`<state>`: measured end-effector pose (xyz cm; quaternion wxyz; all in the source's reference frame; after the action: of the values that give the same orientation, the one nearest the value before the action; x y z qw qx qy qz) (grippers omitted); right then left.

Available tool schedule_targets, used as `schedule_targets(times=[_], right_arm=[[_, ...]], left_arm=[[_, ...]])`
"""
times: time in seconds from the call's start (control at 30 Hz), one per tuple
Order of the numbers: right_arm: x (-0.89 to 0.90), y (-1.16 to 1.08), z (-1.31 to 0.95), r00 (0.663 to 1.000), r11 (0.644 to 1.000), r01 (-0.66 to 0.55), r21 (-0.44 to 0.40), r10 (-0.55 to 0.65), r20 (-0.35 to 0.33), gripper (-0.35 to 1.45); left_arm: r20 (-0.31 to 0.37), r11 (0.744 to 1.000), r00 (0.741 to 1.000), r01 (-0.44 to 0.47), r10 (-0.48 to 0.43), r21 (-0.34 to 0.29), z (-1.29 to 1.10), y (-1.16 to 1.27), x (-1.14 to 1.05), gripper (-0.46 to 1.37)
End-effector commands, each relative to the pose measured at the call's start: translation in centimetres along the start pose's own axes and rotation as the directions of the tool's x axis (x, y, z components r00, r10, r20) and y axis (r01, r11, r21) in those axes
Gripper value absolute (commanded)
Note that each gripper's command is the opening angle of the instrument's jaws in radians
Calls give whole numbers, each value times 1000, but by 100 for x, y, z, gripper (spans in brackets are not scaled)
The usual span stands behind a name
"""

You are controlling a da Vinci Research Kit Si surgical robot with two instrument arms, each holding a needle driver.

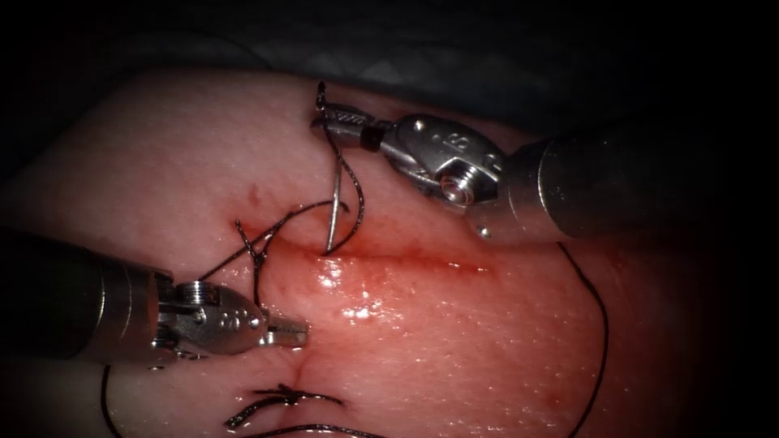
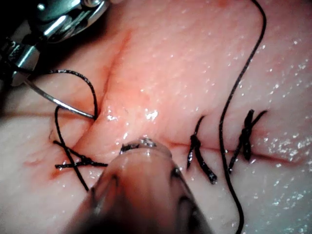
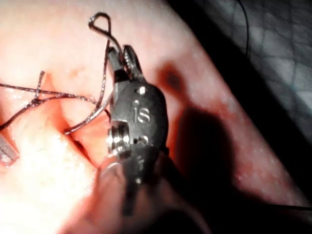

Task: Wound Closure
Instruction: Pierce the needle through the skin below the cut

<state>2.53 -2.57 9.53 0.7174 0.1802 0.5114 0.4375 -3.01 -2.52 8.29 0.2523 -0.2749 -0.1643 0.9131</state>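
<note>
My right tool (image 1: 331,122) comes in over the tissue (image 1: 487,357) with its jaws shut on the curved needle (image 1: 334,199) close to its thread end. The needle hangs down from the jaws and its point meets the tissue at the cut (image 1: 406,261); how deep it sits I cannot tell. The right wrist view has the same grip (image 3: 124,58) on the needle (image 3: 103,92). Black thread (image 1: 357,203) loops beside the needle. My left tool (image 1: 294,331) lies low at the left, jaws shut on nothing, its tip (image 2: 141,144) at the cut line.
A knotted stitch (image 1: 256,253) crosses the cut left of the needle, and another (image 1: 284,397) lies near the front edge. Two tied stitches (image 2: 197,151) (image 2: 246,134) sit close together. Long thread (image 1: 602,341) trails down the right. Red fluid (image 1: 357,308) wets the cut.
</note>
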Motion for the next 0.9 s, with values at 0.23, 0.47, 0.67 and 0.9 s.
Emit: schedule_targets(times=[0.23, 0.47, 0.67, 0.9], right_arm=[[-5, -12, -4, 977, 980, -194, -35, 197, 80, -35], [-9, -18, -7, 919, 922, -375, -96, 384, 93, -35], [-11, -21, -7, 876, 879, -464, -109, 474, 92, -35], [-18, -27, -7, 811, 816, -571, -89, 578, 96, -35]], left_arm=[[1, 1000, 1000, -1, 1, -10, -1, -2, -2, -35], [1, 1000, 1000, 4, -4, -10, -2, -3, -3, -35], [1, 1000, 1000, 4, -4, -11, -2, -4, -4, -35], [0, 1000, 1000, 2, -2, -9, -4, -6, -6, -35]])
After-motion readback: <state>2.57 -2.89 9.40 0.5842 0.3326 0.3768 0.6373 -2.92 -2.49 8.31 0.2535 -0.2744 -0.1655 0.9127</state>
